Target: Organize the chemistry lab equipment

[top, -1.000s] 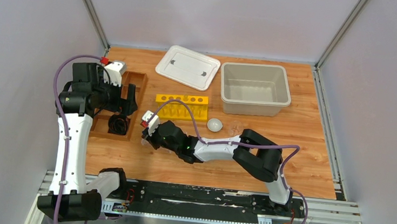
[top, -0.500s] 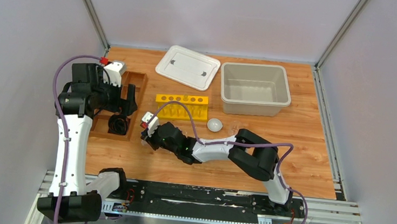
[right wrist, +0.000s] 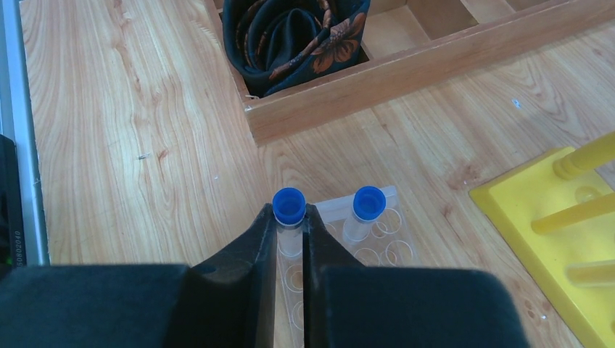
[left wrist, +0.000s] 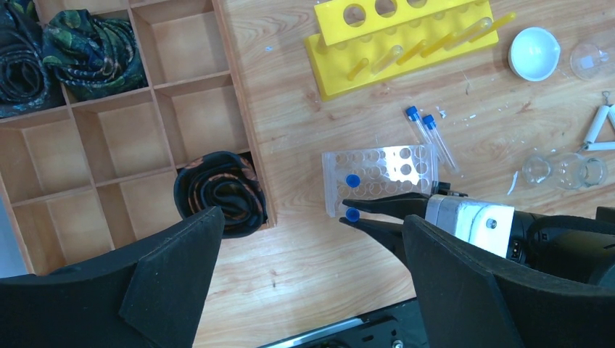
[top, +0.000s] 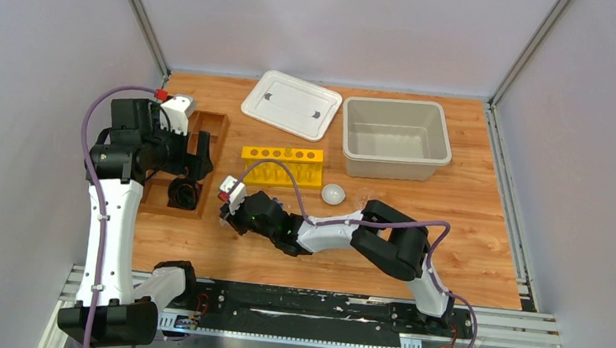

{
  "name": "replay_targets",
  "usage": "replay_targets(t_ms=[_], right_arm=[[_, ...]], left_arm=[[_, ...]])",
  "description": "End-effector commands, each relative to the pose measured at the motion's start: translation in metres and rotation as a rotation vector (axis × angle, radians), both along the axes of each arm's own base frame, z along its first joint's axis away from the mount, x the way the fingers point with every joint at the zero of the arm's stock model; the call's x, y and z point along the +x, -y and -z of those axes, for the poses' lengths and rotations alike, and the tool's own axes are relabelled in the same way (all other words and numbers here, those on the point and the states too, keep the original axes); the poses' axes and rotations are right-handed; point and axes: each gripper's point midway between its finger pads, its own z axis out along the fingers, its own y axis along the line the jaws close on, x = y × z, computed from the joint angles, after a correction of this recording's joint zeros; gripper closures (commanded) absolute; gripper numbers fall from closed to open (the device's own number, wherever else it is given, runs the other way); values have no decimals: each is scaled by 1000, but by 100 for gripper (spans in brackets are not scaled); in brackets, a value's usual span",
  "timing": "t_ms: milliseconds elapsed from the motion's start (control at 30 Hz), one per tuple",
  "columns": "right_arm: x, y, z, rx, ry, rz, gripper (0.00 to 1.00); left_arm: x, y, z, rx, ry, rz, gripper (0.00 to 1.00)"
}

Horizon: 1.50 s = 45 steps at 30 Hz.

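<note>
The right gripper (right wrist: 291, 223) pinches a blue-capped tube (right wrist: 289, 205) over the clear plastic rack (right wrist: 395, 250) (tube's lower end hidden between the fingers); the left gripper (left wrist: 312, 221) gapes wide.

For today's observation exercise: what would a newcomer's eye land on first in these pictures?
The right gripper, mid-table, pinching a blue-capped tube at the edge of the clear rack. Behind it stands a bright yellow rack; to the left, a wooden tray holds dark rolled cloths.
</note>
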Motion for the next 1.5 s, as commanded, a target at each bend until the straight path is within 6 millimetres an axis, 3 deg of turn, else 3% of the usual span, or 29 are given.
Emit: replay_targets(t_ms=[0,133,333,500,667,733,833,933,1000,1033,1133,1200,1467], right_arm=[[-11,-2,1,13,0,-22,82],[-13,1,-6,13,-12,-22,68],[-22,9,-23,23,-19,-25,56],[-28,23,-45,7,-54,-2,53],[-19,64,-63,-62,-117,149,52],[-8,86,-66,-101,-154,228,40],[17,121,-62,-144,-262,394,11],[30,150,-44,-188,-403,462,6],[38,165,-36,-201,-425,497,6],[41,172,-33,-207,-428,521,12],[47,183,-23,-213,-447,573,40],[50,186,-16,-227,-447,590,52],[56,172,12,-303,-483,590,54]], left_arm=[[1,-2,-8,12,38,2,0],[1,-2,-9,17,42,1,0],[0,-3,-11,20,52,0,0],[-1,-1,-14,12,58,-3,0],[-2,-1,-17,13,70,-2,0],[-3,-1,-18,13,74,0,0],[-3,0,-20,11,80,1,0],[-3,0,-24,10,90,0,0],[-3,0,-25,9,95,-1,0],[-2,0,-26,9,96,-2,0],[-3,0,-25,9,95,-3,0],[-3,0,-25,10,95,-3,0],[-3,0,-25,10,95,-5,0]])
